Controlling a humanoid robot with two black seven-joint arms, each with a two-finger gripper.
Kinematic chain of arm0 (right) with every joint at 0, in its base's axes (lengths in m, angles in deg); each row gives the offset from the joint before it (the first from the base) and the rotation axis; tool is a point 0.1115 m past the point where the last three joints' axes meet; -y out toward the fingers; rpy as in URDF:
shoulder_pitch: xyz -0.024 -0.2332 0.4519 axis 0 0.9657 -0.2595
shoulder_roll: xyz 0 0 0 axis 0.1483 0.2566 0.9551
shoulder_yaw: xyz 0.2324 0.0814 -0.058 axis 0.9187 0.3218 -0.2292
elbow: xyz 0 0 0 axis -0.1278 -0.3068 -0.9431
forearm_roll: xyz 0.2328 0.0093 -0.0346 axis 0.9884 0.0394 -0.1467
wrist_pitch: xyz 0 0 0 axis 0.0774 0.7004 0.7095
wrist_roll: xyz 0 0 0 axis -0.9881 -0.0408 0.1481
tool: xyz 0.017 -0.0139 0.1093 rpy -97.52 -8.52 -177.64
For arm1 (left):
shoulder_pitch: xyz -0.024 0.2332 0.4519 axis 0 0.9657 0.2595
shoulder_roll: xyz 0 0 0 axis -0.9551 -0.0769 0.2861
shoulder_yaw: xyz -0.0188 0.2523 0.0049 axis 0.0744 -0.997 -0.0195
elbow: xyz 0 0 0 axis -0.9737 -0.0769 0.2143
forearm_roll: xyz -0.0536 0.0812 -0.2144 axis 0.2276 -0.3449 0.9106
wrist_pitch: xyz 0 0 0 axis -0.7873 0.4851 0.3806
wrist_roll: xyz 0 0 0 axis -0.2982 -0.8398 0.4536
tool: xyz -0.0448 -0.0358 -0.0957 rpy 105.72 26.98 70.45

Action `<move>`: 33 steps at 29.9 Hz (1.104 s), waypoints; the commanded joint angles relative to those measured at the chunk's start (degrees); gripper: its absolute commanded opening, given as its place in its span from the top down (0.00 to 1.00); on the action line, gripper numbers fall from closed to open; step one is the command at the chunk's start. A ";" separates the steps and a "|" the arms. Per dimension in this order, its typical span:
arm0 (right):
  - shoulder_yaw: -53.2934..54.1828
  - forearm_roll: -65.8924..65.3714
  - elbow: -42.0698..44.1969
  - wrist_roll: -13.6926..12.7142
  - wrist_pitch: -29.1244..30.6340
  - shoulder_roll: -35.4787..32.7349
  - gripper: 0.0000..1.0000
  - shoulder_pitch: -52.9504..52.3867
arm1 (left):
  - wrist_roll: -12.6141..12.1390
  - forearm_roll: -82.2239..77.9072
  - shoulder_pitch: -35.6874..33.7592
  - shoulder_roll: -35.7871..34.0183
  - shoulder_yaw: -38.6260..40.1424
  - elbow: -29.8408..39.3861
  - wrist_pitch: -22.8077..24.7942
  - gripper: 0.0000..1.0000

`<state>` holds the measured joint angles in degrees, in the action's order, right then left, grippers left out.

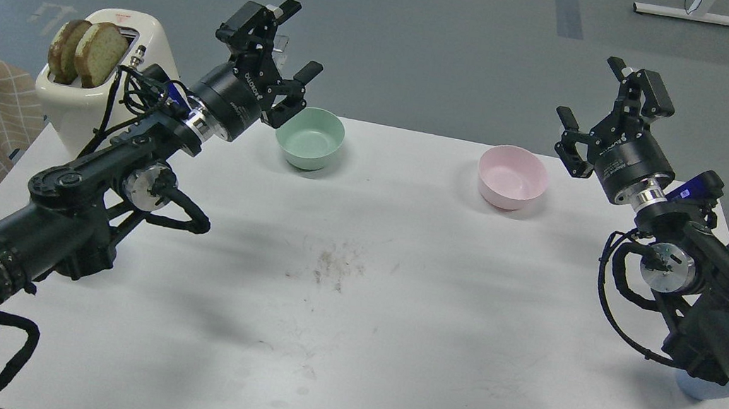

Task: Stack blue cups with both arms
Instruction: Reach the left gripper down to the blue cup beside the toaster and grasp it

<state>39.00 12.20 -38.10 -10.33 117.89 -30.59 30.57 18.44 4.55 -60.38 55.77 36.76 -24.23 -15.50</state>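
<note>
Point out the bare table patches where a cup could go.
Widest free patch: table centre, in front of the mint-green bowl and pink bowl, between both arms. A smaller gap lies between the bowls. Crowded: left edge by the toaster, and near right, where a pale blue cup peeks out.

Both arms raised, grippers spread and holding nothing

The left arm (pixel 88 194) reaches from the near left toward the far middle, its left gripper (pixel 290 51) with fingers wide apart. The right arm (pixel 703 281) mirrors it from the near right, the right gripper (pixel 594 94) likewise spread.
</note>
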 commanded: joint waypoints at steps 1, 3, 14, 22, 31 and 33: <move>-0.05 0.00 0.41 0.00 0.00 0.07 0.00 0.01 | 0.00 -5.12 -1.15 -7.38 -0.50 5.00 -0.09 0.02; -0.05 0.00 0.41 0.00 0.00 0.16 0.00 0.01 | 0.00 -7.40 -1.59 -11.14 -0.67 7.62 -0.01 0.02; -0.05 0.00 0.24 0.00 0.00 -0.54 0.00 -0.08 | 0.00 -30.57 2.00 -31.79 -0.50 21.77 -0.18 0.02; -0.05 0.00 -0.20 0.00 0.00 -0.63 0.00 -0.08 | 0.00 -38.78 7.55 -48.07 -0.85 29.79 -2.03 0.02; -0.05 0.09 -0.73 0.00 0.00 -1.51 0.00 -0.08 | 0.00 -52.67 17.83 -61.60 -5.05 29.79 -9.83 0.02; -0.05 0.09 -0.82 0.00 0.00 -1.51 0.00 -0.43 | 0.00 -53.11 17.92 -62.67 -9.27 29.79 -12.83 0.02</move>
<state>38.94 12.24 -38.80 -10.33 117.89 -32.02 30.49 18.45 -47.12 -43.43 -4.58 32.56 5.59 -24.10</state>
